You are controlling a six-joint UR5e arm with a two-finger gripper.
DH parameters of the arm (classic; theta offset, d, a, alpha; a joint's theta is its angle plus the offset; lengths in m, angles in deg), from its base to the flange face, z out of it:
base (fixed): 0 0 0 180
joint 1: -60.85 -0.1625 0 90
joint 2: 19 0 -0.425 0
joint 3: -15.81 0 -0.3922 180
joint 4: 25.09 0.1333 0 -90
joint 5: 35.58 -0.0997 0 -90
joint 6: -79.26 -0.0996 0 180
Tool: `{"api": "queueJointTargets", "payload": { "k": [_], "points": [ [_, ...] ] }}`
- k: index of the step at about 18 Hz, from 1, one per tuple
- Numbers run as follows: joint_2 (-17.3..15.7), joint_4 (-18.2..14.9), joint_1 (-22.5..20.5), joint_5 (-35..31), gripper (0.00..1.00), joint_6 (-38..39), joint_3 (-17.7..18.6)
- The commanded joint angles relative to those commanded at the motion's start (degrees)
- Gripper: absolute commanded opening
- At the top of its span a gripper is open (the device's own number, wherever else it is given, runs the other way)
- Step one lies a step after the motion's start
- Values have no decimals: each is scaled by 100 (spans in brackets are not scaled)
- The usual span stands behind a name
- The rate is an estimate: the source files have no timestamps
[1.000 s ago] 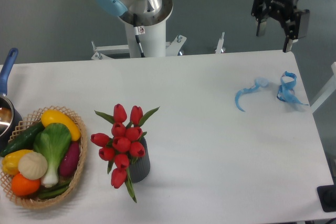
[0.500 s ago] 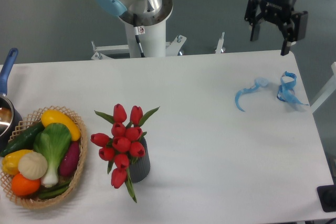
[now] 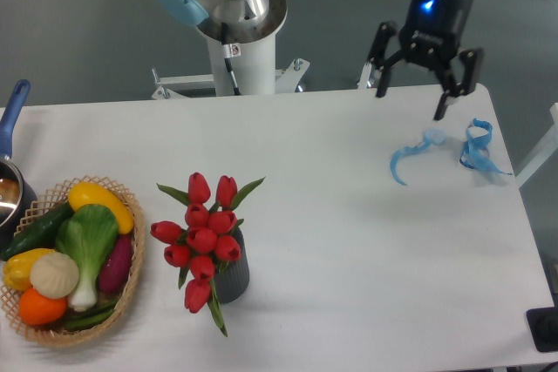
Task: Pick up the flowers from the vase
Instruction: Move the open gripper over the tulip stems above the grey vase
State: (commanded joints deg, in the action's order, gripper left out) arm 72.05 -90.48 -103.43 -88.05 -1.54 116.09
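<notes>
The flowers (image 3: 202, 237), a bunch of red tulip buds with green stems and leaves, stand in the small dark grey ribbed vase (image 3: 234, 274) at the front left of the white table. My gripper (image 3: 411, 102) hangs over the table's far right edge, well away from the vase. Its fingers are spread wide, so it is open, and nothing is between them.
A wicker basket (image 3: 127, 289) of toy vegetables sits left of the vase. A pot with a blue handle (image 3: 10, 119) pokes in at the left edge. Blue ribbon pieces (image 3: 476, 147) lie at the far right. The arm's base (image 3: 237, 45) stands behind the table.
The gripper has moved left and lower toward the table, and its fingers have spread wider. The flowers and vase have not moved.
</notes>
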Motion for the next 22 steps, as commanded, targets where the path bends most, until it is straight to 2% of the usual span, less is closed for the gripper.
{"api": "queueJointTargets", "payload": {
  "k": [2, 4, 5, 15, 19, 22],
  "points": [
    [149, 114, 325, 350, 100, 448, 0],
    [360, 430, 484, 947, 100, 617, 26],
    [404, 475, 554, 1124, 100, 678, 79],
    [598, 528, 1319, 1108, 100, 688, 246],
    [668, 528, 1478, 1073, 100, 145, 334],
    [642, 528, 1487, 1055, 100, -409, 614]
  ]
}}
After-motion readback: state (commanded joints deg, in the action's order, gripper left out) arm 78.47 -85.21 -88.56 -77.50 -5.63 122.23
